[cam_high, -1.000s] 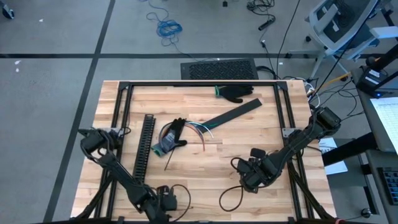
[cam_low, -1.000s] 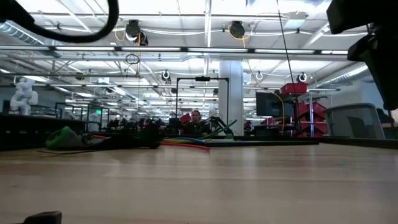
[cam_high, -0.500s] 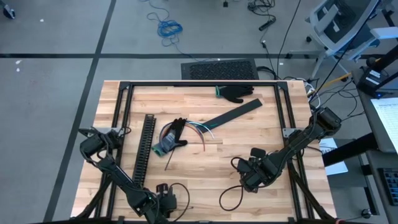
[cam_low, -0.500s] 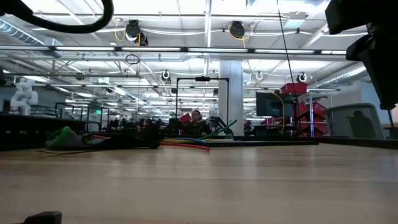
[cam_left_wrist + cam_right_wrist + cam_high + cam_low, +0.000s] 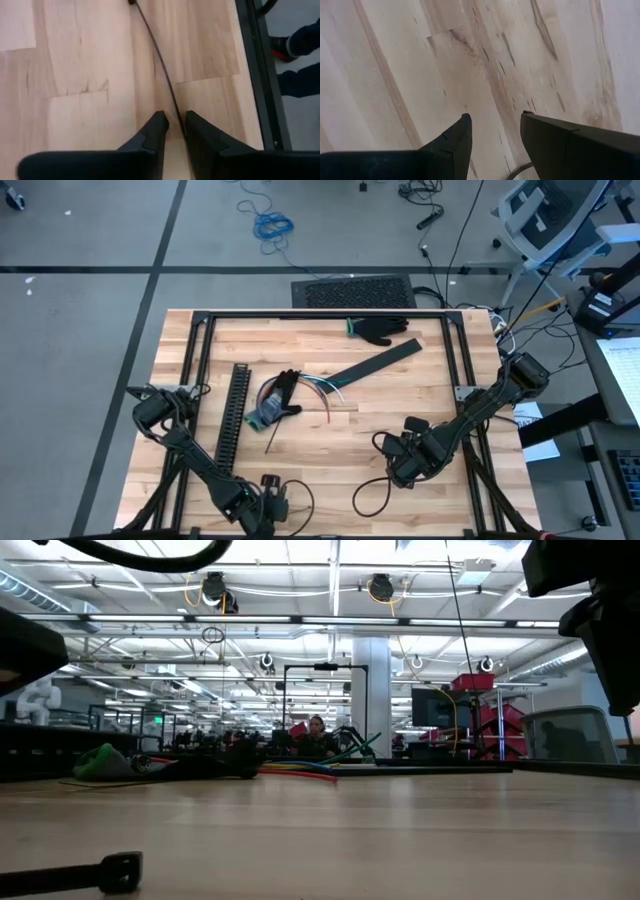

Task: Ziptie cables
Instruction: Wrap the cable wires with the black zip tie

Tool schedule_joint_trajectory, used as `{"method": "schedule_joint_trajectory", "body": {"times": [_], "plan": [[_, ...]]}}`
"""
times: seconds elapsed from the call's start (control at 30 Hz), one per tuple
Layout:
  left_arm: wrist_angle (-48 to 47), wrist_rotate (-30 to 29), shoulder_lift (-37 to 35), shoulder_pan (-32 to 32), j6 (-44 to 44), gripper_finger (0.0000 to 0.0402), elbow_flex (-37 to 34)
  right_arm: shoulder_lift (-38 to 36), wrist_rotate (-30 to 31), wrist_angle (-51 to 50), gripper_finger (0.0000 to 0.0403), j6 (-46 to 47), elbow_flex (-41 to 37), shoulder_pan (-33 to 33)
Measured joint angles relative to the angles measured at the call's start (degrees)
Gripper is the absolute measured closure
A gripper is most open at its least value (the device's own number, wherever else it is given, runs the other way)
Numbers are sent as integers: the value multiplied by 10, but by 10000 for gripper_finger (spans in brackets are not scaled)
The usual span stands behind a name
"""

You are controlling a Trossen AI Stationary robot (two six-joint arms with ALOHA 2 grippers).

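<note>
The cables (image 5: 322, 387) are thin coloured wires fanning out from under a black glove (image 5: 281, 394) at mid-table; the low view shows the cables (image 5: 300, 770) lying far off on the wood. A thin black zip tie (image 5: 157, 55) lies near the table's near edge, and its head (image 5: 120, 871) shows in the low view. My left gripper (image 5: 270, 502) is at the near edge, left of centre, closing on the zip tie. My right gripper (image 5: 408, 448) hovers open over bare wood at near right, its fingers (image 5: 495, 127) apart. My left gripper (image 5: 176, 131) has the zip tie's strap (image 5: 175, 112) between its two fingers. The strap runs along the fingers and out past their tips. The head end (image 5: 120, 871) sits low at the table top; whether it rests there I cannot tell.
A long black slotted channel (image 5: 233, 412) lies left of the glove, and a flat black strip (image 5: 375, 363) lies slanted to its right. A second black glove (image 5: 380, 330) rests near the far edge. A black frame rail (image 5: 320, 315) rims the table. A dark loop (image 5: 372, 498) lies at near right.
My left gripper has come down a little toward the table top. The zip tie has moved with it: in the low view its head now stands farther right, with more of the strap showing, and part of the left arm has come into that view.
</note>
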Motion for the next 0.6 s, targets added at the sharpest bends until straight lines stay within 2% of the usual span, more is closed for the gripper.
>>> {"method": "schedule_joint_trajectory", "body": {"times": [0.07, 0.13, 0.43, 0.6], "plan": [[4, 8, 0, 2, 0, 381, 0, 0, 1, 0, 248, 1, 0, 0], [7, 11, 0, 5, -11, 395, 0, 0, 1, 0, 248, 2, 0, 0], [6, 71, -3, 50, 8, 401, 0, -5, 33, -18, 248, 36, 0, 0], [-4, 156, -14, 90, 47, 401, 0, -30, 62, -25, 248, 74, 0, 4]]}}
